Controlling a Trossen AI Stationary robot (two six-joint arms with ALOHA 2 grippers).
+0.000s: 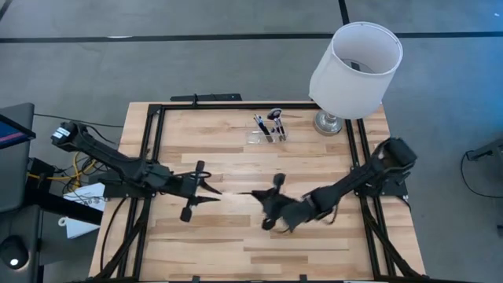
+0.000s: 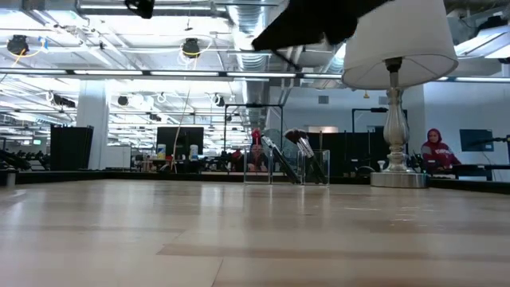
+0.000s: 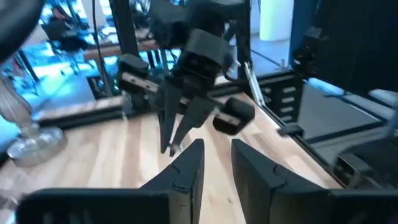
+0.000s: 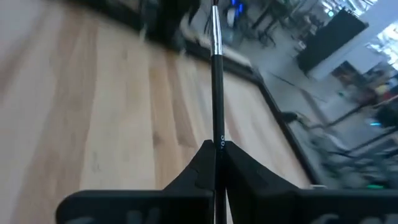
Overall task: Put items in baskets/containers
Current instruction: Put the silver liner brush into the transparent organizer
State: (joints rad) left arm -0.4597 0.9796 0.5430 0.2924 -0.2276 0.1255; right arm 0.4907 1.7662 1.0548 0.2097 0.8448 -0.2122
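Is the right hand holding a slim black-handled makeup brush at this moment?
Yes, the right hand is shut on the slim black-handled makeup brush, which sticks out straight ahead.

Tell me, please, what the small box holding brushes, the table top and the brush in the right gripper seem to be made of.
Organizer: probably clear plastic or acrylic; the brushes and the wood show through its walls.
Table top: pale wood, matte; planks with visible grain and joints.
Brush in the right gripper: black smooth handle, perhaps plastic or lacquered wood, with a shiny silver section that looks like metal.
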